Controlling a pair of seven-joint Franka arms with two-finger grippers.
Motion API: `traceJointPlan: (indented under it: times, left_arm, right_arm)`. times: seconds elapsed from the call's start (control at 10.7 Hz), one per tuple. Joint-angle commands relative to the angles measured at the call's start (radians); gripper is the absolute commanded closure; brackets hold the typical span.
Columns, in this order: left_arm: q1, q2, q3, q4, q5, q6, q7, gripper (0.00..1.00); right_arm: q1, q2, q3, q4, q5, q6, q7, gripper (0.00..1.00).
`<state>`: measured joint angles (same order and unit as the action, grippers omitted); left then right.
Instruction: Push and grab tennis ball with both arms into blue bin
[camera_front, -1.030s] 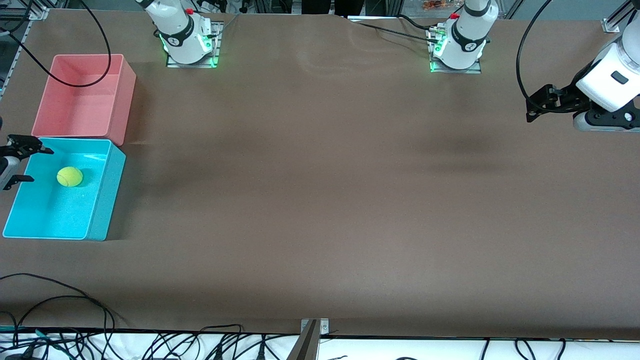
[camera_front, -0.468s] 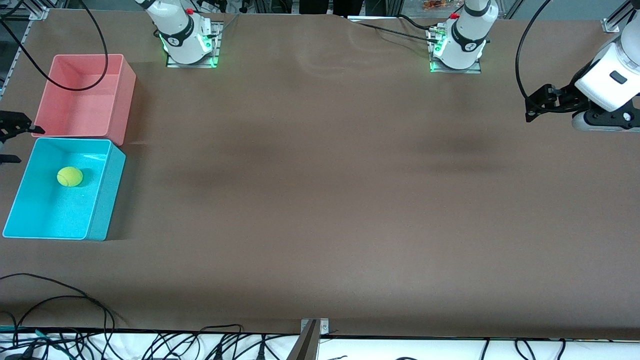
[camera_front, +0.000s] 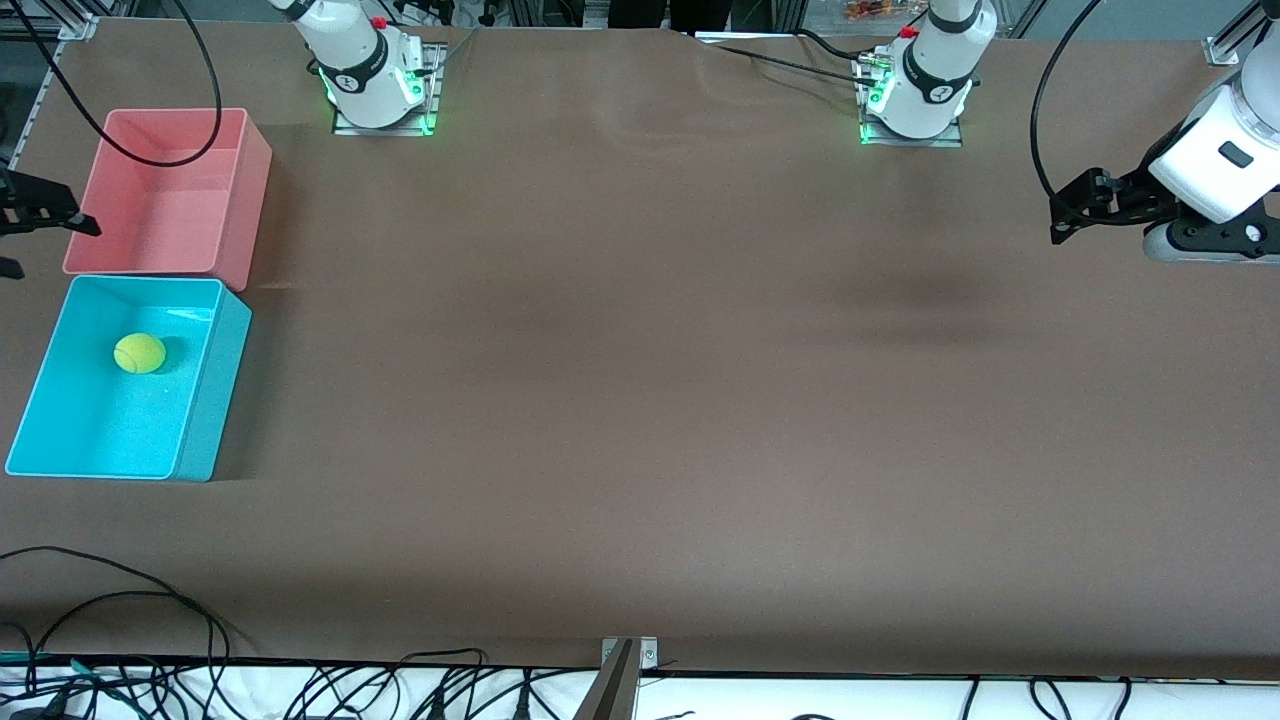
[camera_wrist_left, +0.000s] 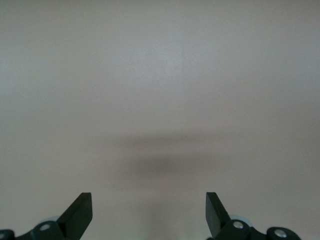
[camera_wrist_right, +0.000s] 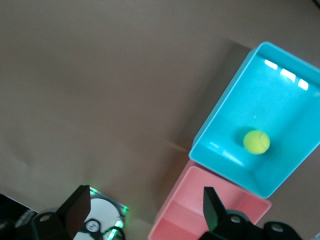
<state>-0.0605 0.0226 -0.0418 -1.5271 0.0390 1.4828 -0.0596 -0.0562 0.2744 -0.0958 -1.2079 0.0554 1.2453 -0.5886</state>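
The tennis ball lies inside the blue bin, on its floor, in the half toward the pink bin. My right gripper hangs open and empty at the right arm's end of the table, over the outer edge of the pink bin and apart from the ball. My left gripper is open and empty over bare table at the left arm's end, where that arm waits.
A pink bin stands empty, touching the blue bin on the side farther from the front camera. The two arm bases stand along the edge farthest from the front camera. Cables trail along the near edge.
My right gripper has drawn back from the blue bin's outer rim to beside the pink bin. The ball has stayed still in the blue bin. The left arm has barely moved.
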Motion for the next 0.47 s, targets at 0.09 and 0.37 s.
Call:
traceJointPlan:
  times: [0.09,0.37]
  left_arm:
    - [-0.001,0.011,0.0,0.027,-0.014,-0.021,-0.008,0.0]
    - [-0.001,0.01,0.0,0.025,-0.014,-0.022,-0.008,0.0]
  right_arm:
    - [0.045,-0.138,-0.002,-0.269,-0.003,0.15,0.399,0.0]
    - [0.062,-0.196,0.004,-0.444,-0.006,0.385,0.474,0.0]
